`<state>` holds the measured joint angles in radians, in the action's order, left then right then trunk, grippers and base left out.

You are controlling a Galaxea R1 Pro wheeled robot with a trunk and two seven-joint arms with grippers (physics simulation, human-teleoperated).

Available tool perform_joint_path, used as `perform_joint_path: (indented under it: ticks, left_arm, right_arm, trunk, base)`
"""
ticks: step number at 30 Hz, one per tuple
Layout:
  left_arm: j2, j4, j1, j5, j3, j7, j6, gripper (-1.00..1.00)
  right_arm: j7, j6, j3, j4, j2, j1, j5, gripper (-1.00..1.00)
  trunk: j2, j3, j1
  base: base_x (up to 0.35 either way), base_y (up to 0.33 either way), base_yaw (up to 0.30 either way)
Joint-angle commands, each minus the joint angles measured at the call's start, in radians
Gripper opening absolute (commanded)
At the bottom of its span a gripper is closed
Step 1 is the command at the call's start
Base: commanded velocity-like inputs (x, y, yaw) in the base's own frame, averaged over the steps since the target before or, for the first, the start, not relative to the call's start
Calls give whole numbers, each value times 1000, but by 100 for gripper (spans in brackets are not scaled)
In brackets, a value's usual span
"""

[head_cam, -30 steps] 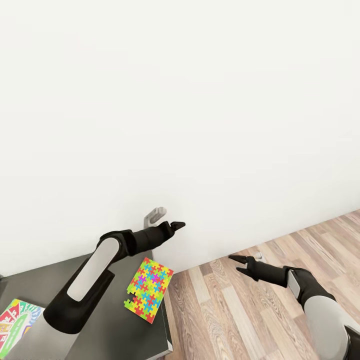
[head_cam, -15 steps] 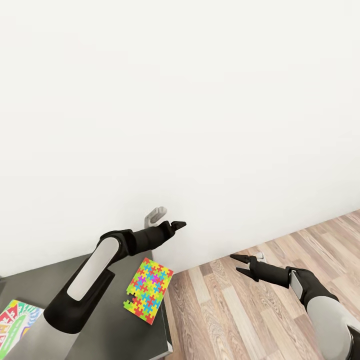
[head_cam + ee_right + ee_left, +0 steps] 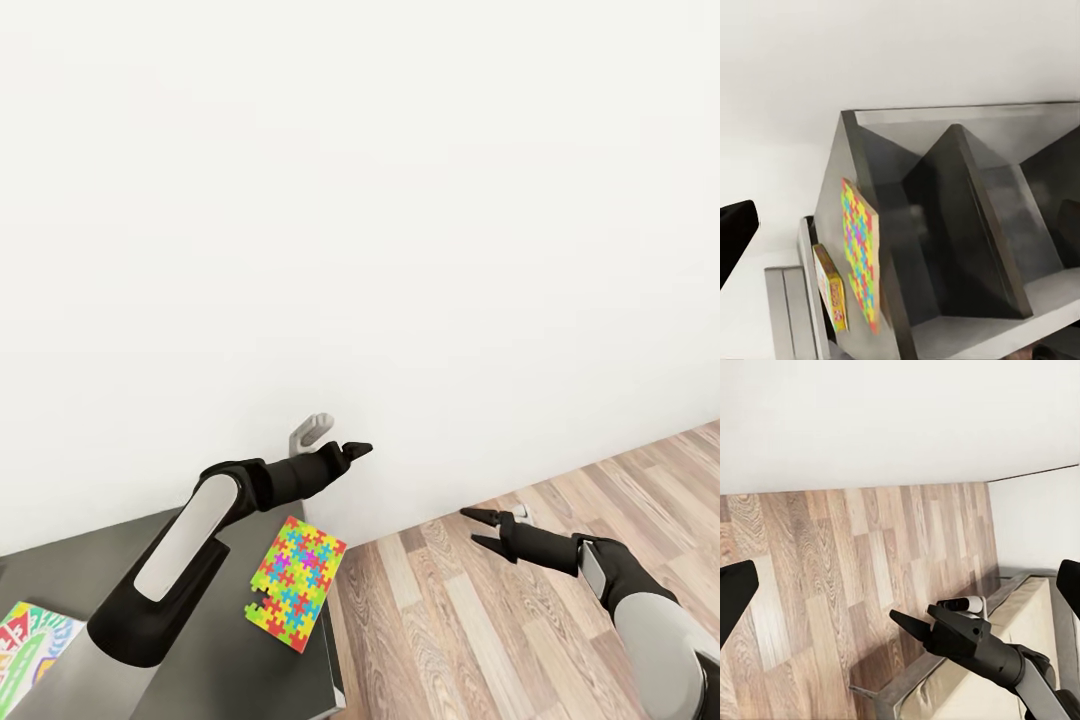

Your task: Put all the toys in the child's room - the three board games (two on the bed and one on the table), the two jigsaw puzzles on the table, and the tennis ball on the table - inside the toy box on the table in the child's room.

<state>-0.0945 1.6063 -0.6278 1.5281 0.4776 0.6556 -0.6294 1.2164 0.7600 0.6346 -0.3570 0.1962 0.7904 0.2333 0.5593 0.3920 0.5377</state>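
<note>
Puzzle sheet point(image 3: 296, 583), bright and many-coloured, lies flat on the dark-grey table point(image 3: 90, 570) near its right edge, at about seven o'clock in the head view. At the far eight o'clock corner a green, white and red game box point(image 3: 30, 640) also rests on that top, cut off by the frame edge. The left claw point(image 3: 355, 449) hangs above the table's back edge near the white wall point(image 3: 400, 200), holding nothing, its tips spread wide apart. The right claw point(image 3: 480, 528) hangs over the wood floor point(image 3: 480, 620) at about four o'clock, fingers spread and empty. From the right wrist, the puzzle point(image 3: 859, 251) and game box point(image 3: 832, 289) show on the tabletop point(image 3: 832, 187).
</note>
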Motion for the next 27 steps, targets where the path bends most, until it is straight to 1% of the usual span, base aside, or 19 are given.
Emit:
perform_joint_path:
  ticks: [1,5,8,10,14,17,19,27]
  left_arm:
    - [-1,1,-1,10,1,10,2,100]
    - [-1,1,-1,10,1,10,2,100]
    - [-1,1,-1,10,1,10,2,100]
    - [-1,1,-1,10,1,10,2,100]
    - [-1,1,-1,11,1,10,2,100]
    - [-2,1,-1,11,1,11,2,100]
    - [-6,1,1,11,1,12,2,100]
    - [-15,1,14,1,7,12,3,100]
  right_arm:
    - [7,7,8,0,-1,1,11,100]
    - [44,6,6,0,0,1,11,100]
    - [56,6,2,0,0,1,11,100]
    - [60,6,-2,0,0,1,11,100]
    - [70,6,-27,0,-1,0,10,100]
    - [72,6,-38,0,-1,0,9,100]
    - [74,5,-44,-1,-1,-1,9,100]
    - [76,3,-54,-2,-1,-3,7,100]
  trunk:
    - [9,5,4]
    - [37,17,20]
    - [58,27,31]
    - [58,27,31]
    - [58,27,31]
    - [58,27,31]
    - [58,27,31]
    - [58,27,31]
  base:
    - [0,0,0]
    - [0,0,0]
    - [0,0,0]
    - [0,0,0]
    - [0,0,0]
    - [0,0,0]
    - [0,0,0]
    - [-4,0,0]
